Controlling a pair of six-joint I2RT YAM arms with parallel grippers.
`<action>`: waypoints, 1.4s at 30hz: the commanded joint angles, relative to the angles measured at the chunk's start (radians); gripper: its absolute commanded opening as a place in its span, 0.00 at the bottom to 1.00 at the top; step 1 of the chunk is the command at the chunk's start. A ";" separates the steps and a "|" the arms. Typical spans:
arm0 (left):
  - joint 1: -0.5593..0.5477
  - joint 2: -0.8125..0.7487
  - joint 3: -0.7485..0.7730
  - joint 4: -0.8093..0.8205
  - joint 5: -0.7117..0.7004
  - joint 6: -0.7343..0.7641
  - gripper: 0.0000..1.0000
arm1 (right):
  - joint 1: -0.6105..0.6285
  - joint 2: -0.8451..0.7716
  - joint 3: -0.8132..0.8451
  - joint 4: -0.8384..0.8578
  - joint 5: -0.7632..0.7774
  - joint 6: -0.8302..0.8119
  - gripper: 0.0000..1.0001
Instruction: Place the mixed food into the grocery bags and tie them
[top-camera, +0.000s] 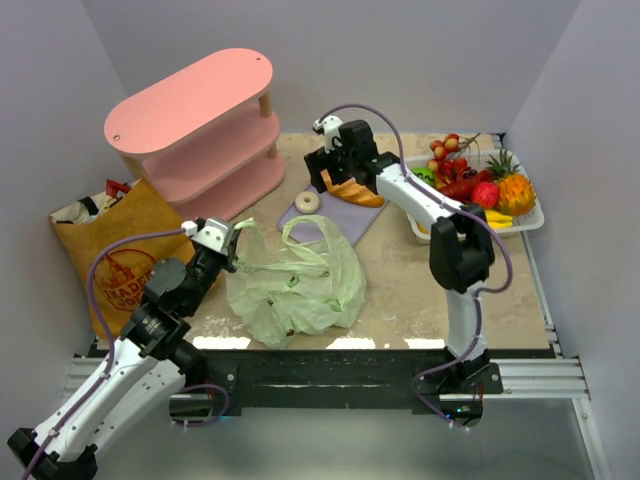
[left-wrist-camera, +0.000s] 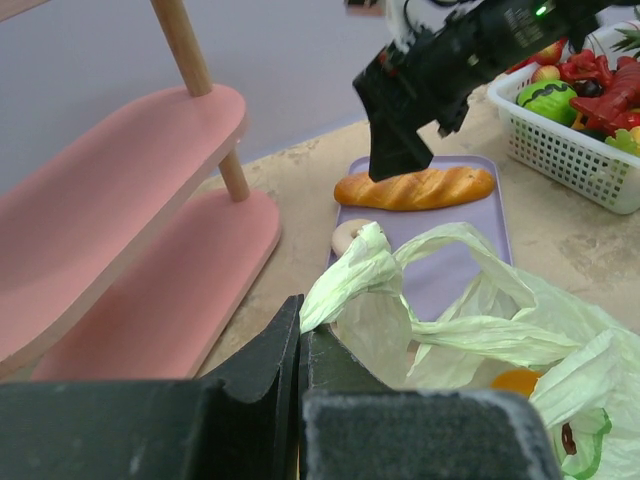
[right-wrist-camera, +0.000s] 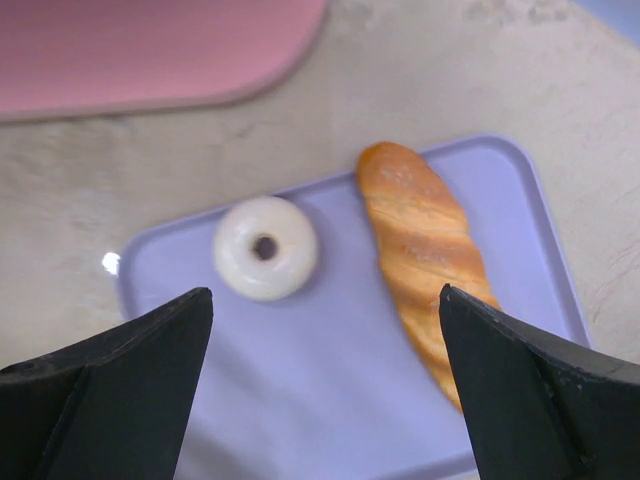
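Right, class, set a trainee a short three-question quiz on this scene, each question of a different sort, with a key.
1. True or false: the right gripper is shut on the bread loaf.
2. What does the left gripper pinch? A: a handle of the green plastic bag. B: the bread loaf. C: nothing.
3. Fill in: the pale ring and the bread loaf both lie on a lavender ____.

Key: 1 false, it hangs open above the loaf; 2 A; 3 tray.
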 joint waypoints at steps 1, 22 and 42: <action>0.001 0.014 0.035 0.030 0.021 0.023 0.00 | -0.048 0.129 0.173 -0.126 0.002 -0.174 0.98; 0.001 0.051 0.039 0.024 0.054 0.039 0.00 | -0.109 0.361 0.263 -0.187 -0.055 -0.354 0.53; 0.002 0.037 0.147 0.237 0.320 0.028 0.00 | -0.109 -0.617 -0.381 0.380 -0.465 0.176 0.00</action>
